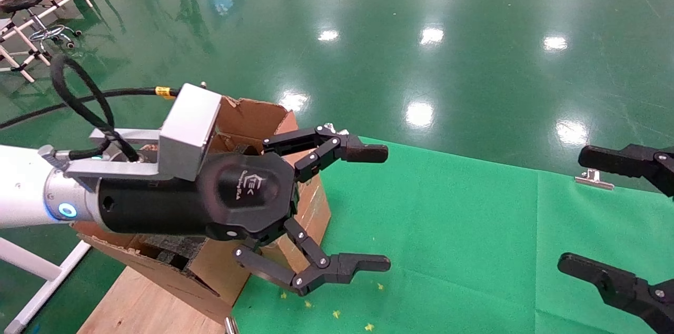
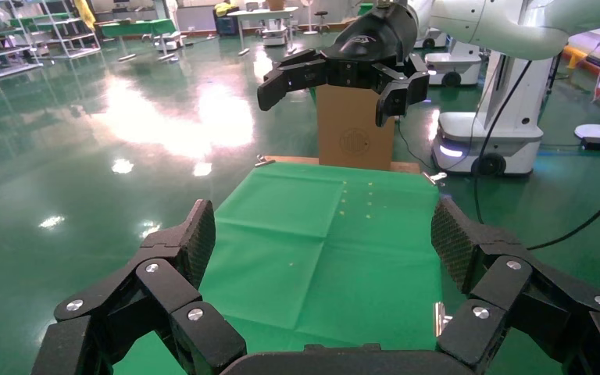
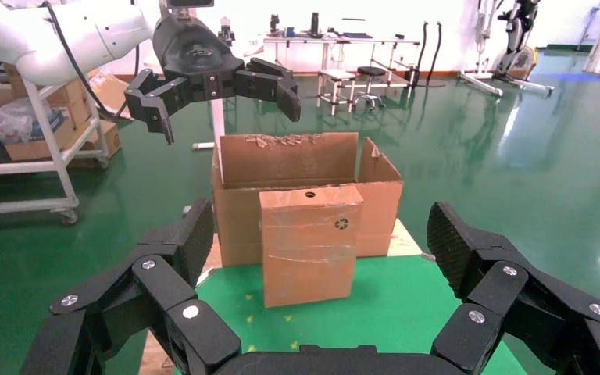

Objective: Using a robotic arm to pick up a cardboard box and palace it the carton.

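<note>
Black two-finger left gripper (image 1: 388, 208), wide open and empty at nine o'clock, pointing out past the small taped brown cardboard box (image 3: 309, 242) fronting the large ragged-flapped brown carton (image 3: 244, 168); right gripper (image 1: 570, 210) idles open, empty, at three o'clock.

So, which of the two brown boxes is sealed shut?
The small cardboard box, taped closed, standing on the green cloth. The larger carton behind it is open, with ragged flaps.

Upright taped cardboard box (image 3: 309, 244) touching carton (image 3: 281, 168)

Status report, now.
Left gripper open, above large brown flapped carton. Right gripper open, idle. Small sealed brown cardboard box upright on green cloth, ungrasped. Nothing blocking.
</note>
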Controlling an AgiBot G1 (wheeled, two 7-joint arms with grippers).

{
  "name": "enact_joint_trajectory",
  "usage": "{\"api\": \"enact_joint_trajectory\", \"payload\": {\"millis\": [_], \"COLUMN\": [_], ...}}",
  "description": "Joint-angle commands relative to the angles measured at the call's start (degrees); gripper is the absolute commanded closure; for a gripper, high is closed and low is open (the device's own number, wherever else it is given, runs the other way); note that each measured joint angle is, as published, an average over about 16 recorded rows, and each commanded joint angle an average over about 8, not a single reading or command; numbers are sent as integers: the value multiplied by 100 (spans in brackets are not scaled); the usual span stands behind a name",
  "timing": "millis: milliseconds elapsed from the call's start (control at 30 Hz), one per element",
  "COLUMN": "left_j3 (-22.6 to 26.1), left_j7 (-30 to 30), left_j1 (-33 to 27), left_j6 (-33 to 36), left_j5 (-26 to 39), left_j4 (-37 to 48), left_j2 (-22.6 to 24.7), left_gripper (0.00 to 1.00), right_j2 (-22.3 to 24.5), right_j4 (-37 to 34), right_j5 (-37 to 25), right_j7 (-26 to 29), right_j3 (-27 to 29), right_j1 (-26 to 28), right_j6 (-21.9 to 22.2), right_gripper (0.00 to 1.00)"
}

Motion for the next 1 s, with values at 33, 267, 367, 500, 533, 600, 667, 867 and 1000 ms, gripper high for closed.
{"api": "enact_joint_trajectory", "payload": {"millis": [33, 267, 367, 500, 533, 600, 667, 867, 1000], "left_j3": [0, 0, 0, 0, 0, 0, 0, -1, -6], "left_j7": [0, 0, 0, 0, 0, 0, 0, 3, 9], "left_j1": [0, 0, 0, 0, 0, 0, 0, 2, -9], "left_j6": [0, 0, 0, 0, 0, 0, 0, 1, -9], "left_j5": [0, 0, 0, 0, 0, 0, 0, -2, 10], "left_j4": [0, 0, 0, 0, 0, 0, 0, -1, 1], "left_j2": [0, 0, 0, 0, 0, 0, 0, 0, -9], "left_gripper": [0, 0, 0, 0, 0, 0, 0, 0, 0], "right_j2": [0, 0, 0, 0, 0, 0, 0, 0, 0], "right_j4": [0, 0, 0, 0, 0, 0, 0, 0, 0], "right_j5": [0, 0, 0, 0, 0, 0, 0, 0, 0], "right_j7": [0, 0, 0, 0, 0, 0, 0, 0, 0], "right_j3": [0, 0, 0, 0, 0, 0, 0, 0, 0], "right_j1": [0, 0, 0, 0, 0, 0, 0, 0, 0], "right_j6": [0, 0, 0, 0, 0, 0, 0, 0, 0], "right_gripper": [0, 0, 0, 3, 14, 39, 64, 100, 100]}}
